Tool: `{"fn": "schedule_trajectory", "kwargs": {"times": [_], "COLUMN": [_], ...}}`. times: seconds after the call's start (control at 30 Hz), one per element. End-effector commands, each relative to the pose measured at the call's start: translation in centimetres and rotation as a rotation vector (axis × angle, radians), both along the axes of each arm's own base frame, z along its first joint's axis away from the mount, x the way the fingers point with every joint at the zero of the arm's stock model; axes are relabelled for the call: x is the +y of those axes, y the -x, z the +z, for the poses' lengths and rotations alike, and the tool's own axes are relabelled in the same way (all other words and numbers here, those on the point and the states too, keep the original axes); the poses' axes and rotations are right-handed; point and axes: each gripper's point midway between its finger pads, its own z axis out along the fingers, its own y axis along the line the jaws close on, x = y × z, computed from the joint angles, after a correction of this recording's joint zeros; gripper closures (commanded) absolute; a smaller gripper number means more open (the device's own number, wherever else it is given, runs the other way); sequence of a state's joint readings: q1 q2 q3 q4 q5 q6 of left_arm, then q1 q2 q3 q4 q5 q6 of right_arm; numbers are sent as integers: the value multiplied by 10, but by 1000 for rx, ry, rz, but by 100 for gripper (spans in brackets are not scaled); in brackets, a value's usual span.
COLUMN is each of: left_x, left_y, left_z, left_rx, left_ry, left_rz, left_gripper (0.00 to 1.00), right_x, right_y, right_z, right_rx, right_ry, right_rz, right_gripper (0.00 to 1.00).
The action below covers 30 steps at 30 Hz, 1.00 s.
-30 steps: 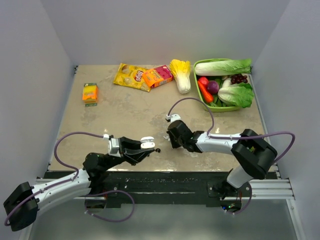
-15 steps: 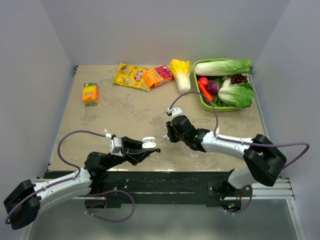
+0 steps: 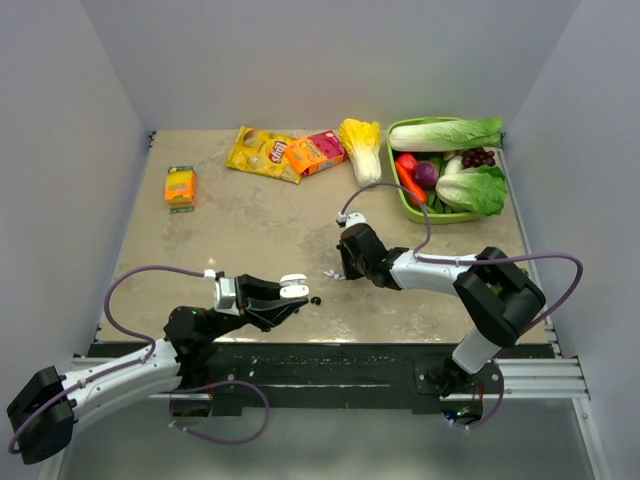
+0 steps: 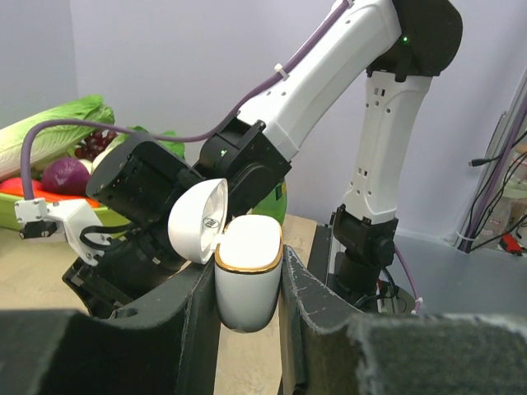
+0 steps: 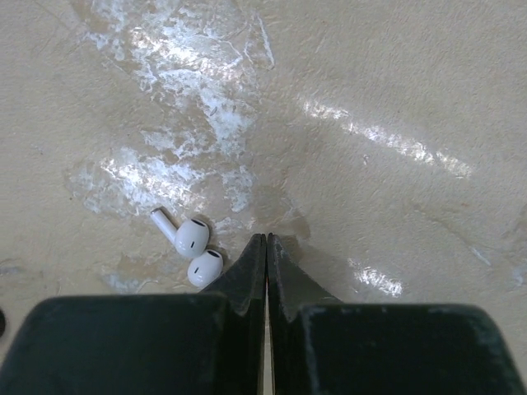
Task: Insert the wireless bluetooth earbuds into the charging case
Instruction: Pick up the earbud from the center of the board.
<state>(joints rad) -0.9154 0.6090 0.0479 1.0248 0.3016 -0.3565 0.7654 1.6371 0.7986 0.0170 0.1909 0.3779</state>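
Note:
Two white earbuds (image 5: 191, 237) lie side by side on the table, just left of my right gripper's fingertips; they show as a white speck in the top view (image 3: 330, 274). My right gripper (image 5: 266, 240) is shut and empty, its tips down at the table (image 3: 345, 268). My left gripper (image 4: 247, 288) is shut on the white charging case (image 4: 247, 276), which has a gold rim and an open lid (image 4: 198, 220), and holds it above the table (image 3: 293, 290). A tiny black bud-like thing (image 3: 316, 299) lies just right of the case.
A green basket (image 3: 450, 216) of vegetables stands at the back right. A yellow-white cabbage (image 3: 362, 148), an orange box (image 3: 315, 152) and a yellow snack bag (image 3: 262, 152) lie along the back. A small orange packet (image 3: 180, 185) lies at the far left.
My right gripper has shifted slightly away from the left arm, and the white earbuds now show beside its tips. My left gripper has held the case almost still.

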Motion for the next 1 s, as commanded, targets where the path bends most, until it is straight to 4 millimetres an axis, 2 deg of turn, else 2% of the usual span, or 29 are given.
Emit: {"fn": "schedule_trajectory", "kwargs": {"times": [0.0, 0.2, 0.4, 0.73, 0.87, 0.97], "left_x": [7, 7, 6, 6, 6, 7], "left_y": [3, 4, 4, 5, 5, 6], "left_z": [-48, -51, -51, -51, -53, -54], "left_rx": [52, 58, 57, 57, 63, 65], "left_ry": [-64, -68, -69, -71, -74, -75], "left_rz": [8, 5, 0, -4, -7, -8], "left_gripper": [100, 100, 100, 100, 100, 100], "right_x": [10, 6, 1, 12, 9, 0], "right_y": [-1, 16, 27, 51, 48, 45], "right_z": [9, -3, -4, -4, 0, 12], "right_rx": [-18, 29, 48, 79, 59, 26], "right_ry": [-53, -63, -65, -57, -53, -54], "right_rz": [25, 46, 48, 122, 85, 38], "right_gripper": [100, 100, 100, 100, 100, 100]}}
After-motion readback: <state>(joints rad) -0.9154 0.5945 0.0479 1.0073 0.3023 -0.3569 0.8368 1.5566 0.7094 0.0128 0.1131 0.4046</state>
